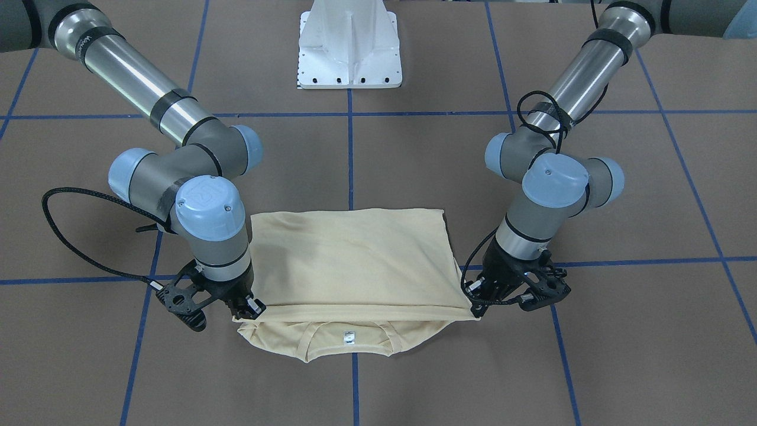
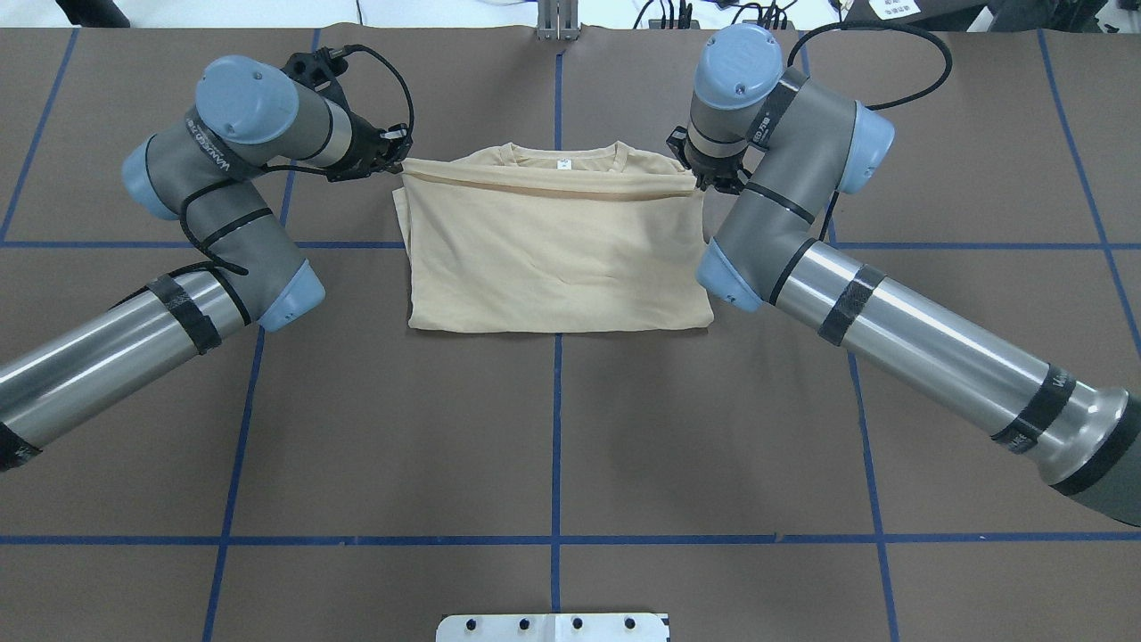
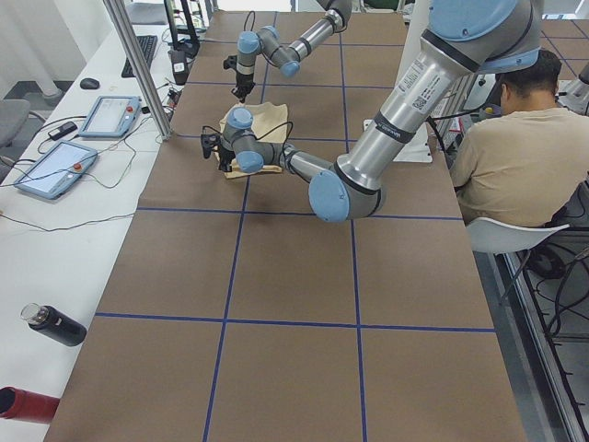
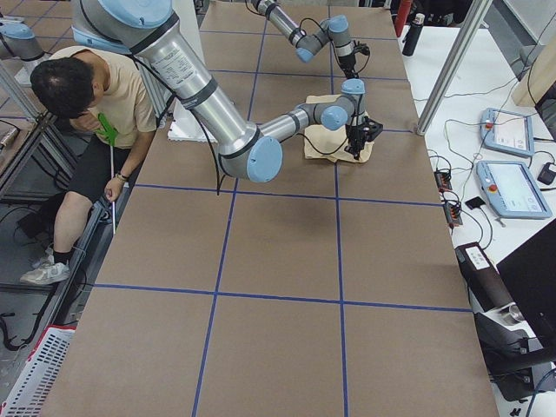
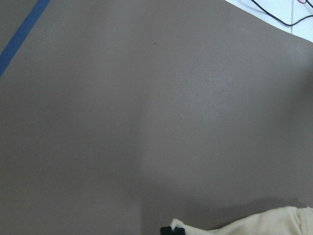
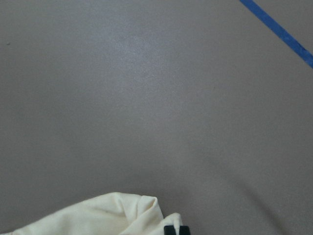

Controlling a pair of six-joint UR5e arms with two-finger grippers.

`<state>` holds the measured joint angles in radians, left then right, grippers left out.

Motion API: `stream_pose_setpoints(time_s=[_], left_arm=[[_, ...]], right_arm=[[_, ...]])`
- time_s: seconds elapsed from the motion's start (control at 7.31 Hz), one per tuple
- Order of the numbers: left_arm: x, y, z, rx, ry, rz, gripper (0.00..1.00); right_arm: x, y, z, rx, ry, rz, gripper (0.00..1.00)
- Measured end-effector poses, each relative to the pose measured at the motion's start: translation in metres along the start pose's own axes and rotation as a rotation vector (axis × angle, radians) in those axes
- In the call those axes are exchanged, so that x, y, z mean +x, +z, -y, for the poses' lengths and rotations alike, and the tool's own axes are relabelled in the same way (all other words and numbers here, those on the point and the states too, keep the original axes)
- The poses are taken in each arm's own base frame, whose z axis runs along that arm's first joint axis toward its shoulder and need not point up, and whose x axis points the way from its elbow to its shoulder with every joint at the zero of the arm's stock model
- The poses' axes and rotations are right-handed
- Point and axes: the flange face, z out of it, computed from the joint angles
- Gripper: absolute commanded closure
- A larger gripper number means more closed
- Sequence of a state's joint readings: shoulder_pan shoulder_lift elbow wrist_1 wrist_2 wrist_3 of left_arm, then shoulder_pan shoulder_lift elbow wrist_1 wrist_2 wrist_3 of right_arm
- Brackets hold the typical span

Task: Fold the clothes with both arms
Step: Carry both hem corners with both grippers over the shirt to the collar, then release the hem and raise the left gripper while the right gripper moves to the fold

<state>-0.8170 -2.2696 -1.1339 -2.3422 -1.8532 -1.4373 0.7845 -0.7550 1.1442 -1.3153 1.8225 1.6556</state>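
Nearest, your silver-grey left arm [image 2: 89, 357] is reaching in, its black left gripper [image 2: 397, 160] pinching the far-left corner of the pale cream-yellow T-shirt [image 2: 553, 259], lying mid-table. The black right gripper [image 2: 704, 183] is pinching the far-right corner. You're laying the folded edge just short of the collar [image 2: 535, 150]; releasing probably comes next.

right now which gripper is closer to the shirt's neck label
Right, slightly. The right gripper pinches a shirt corner on one side of the label; the left gripper holds the opposite corner, a bit farther.
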Motion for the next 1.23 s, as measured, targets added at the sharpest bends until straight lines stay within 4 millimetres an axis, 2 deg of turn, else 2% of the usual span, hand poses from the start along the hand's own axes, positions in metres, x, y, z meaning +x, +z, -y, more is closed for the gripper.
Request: stream_pose_setpoints(time_s=[0.14,0.27,0.68,0.96,1.09,1.23], left_arm=[[0.001,0.0,0.0,0.0,0.001,-0.001,0.67],[0.001,0.001,-0.001,-0.001,0.003,-0.001,0.65],[0.002,-0.001,-0.001,-0.001,0.016,-0.005,0.64],[0.009,-0.015,-0.001,0.005,0.026,-0.03,0.64],[0.009,-0.028,-0.003,0.008,0.03,-0.05,0.64],[0.001,-0.04,-0.007,0.01,0.033,-0.064,0.64]], right_arm=[[-0.003,-0.003,-0.001,0.0,-0.001,0.005,0.35],[-0.006,-0.005,-0.002,0.001,-0.002,0.01,0.0],[-0.013,-0.011,0.0,0.005,-0.005,0.048,0.0],[-0.021,-0.035,0.001,-0.006,0.002,0.096,0.0],[-0.01,-0.051,0.0,-0.027,0.007,0.13,0.0],[0.019,-0.066,-0.004,-0.052,0.027,0.167,0.0]])
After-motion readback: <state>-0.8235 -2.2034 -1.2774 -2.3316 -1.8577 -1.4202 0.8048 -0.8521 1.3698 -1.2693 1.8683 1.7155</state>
